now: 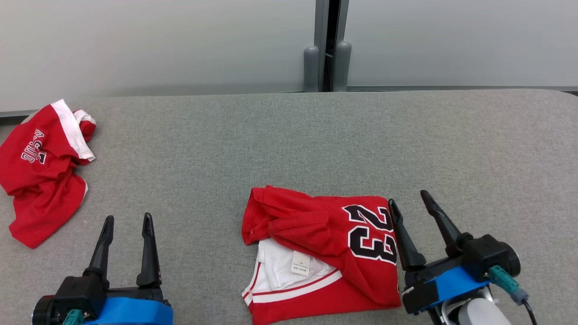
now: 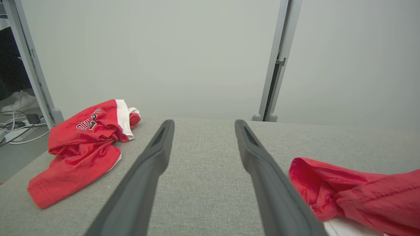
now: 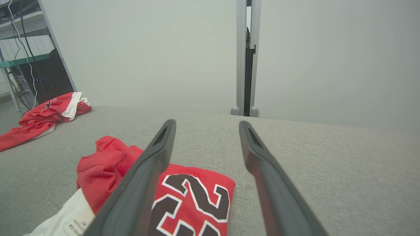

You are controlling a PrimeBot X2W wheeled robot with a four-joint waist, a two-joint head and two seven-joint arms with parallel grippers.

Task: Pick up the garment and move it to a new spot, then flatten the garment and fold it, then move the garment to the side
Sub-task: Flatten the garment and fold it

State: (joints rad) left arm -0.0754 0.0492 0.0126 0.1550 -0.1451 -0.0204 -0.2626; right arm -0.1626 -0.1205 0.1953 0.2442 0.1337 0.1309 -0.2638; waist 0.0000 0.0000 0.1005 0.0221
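Head view: we are looking forward and down from above at the grey table [image 1: 289, 135], facing the pale wall [image 1: 158, 45].
Left wrist view: we are peering low along the tabletop between the fingers of the left gripper [image 2: 204, 124], toward that wall.
Right wrist view: we are peering likewise past the right gripper [image 3: 207, 123], close over the numbered jersey [image 3: 193, 196].
Shared: we are seeing that jersey, the crumpled red garment [image 1: 40, 176] and the wall post [image 1: 327, 45] in all three.

Bare grey tabletop [image 1: 316, 135] lies open between the folded jersey [image 1: 325, 253] and the crumpled shirt [image 1: 40, 180] at far left.
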